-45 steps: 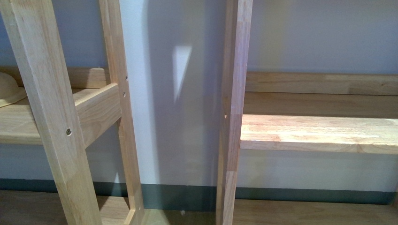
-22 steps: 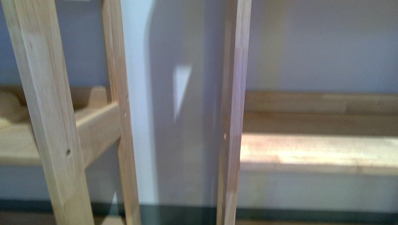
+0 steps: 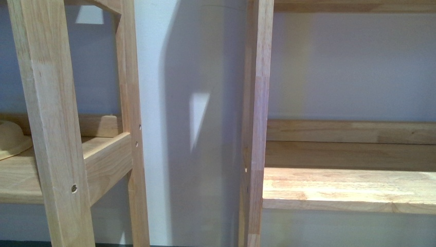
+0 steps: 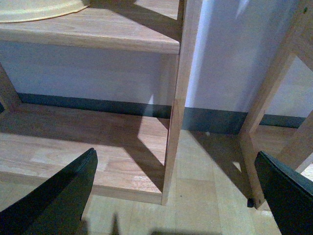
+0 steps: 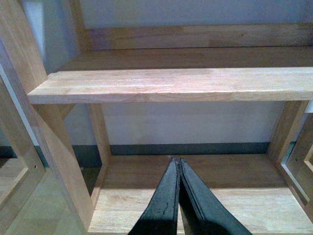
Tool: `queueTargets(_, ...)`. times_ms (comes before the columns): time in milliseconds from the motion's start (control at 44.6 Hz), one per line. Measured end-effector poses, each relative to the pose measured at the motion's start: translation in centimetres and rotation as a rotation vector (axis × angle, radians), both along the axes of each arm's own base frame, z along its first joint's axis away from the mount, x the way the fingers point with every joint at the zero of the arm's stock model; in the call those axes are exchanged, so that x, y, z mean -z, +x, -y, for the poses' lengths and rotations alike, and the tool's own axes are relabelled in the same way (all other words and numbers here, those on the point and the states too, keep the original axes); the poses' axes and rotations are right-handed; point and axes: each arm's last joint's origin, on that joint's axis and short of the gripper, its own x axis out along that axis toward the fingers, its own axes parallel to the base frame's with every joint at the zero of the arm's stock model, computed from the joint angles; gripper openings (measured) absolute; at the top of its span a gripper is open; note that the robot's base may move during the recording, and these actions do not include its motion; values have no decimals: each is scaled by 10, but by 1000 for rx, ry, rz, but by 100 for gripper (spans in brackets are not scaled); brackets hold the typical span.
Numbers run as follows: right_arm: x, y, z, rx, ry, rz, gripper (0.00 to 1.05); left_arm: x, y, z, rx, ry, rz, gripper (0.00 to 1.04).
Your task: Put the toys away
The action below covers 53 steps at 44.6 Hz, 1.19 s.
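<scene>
No plush toy shows in any view, so where it lies cannot be told; neither gripper carries it. The left gripper [image 4: 171, 196] hangs with its dark fingers [image 4: 58, 196] spread wide apart and nothing between them, probably readied for a bulky, soft grasp. The right gripper [image 5: 178, 205] has its fingers pressed together, empty, aimed at the lower shelf [image 5: 195, 196]. Ahead stand two pale wooden shelving units against a white wall [image 3: 195, 77]; the right shelf board [image 3: 349, 188] looks like possible storage space, while a cream dome-shaped object [image 3: 13, 139] sits at the left shelf's edge.
</scene>
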Motion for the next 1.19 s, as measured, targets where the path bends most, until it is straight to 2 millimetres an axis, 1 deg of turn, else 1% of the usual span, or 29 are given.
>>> queueTargets(202,0,0,0,0,0,0,3,0,0,0,0,0,0,99)
queueTargets(224,0,0,0,0,-2,0,6,0,0,0,0,0,0,99)
queueTargets(359,0,0,0,0,-2,0,26,0,0,0,0,0,0,99)
queueTargets(381,0,0,0,0,-2,0,28,0,0,0,0,0,0,99)
queueTargets(538,0,0,0,0,-2,0,53,0,0,0,0,0,0,99)
queueTargets(561,0,0,0,0,-1,0,55,0,0,0,0,0,0,99)
queueTargets(628,0,0,0,0,-2,0,66,0,0,0,0,0,0,99)
queueTargets(695,0,0,0,0,-2,0,74,0,0,0,0,0,0,99)
queueTargets(808,0,0,0,0,-2,0,94,0,0,0,0,0,0,99)
queueTargets(852,0,0,0,0,-1,0,100,0,0,0,0,0,0,99)
queueTargets(875,0,0,0,0,-1,0,100,0,0,0,0,0,0,99)
queueTargets(942,0,0,0,0,-1,0,98,0,0,0,0,0,0,99)
queueTargets(1189,0,0,0,0,-1,0,99,0,0,0,0,0,0,99)
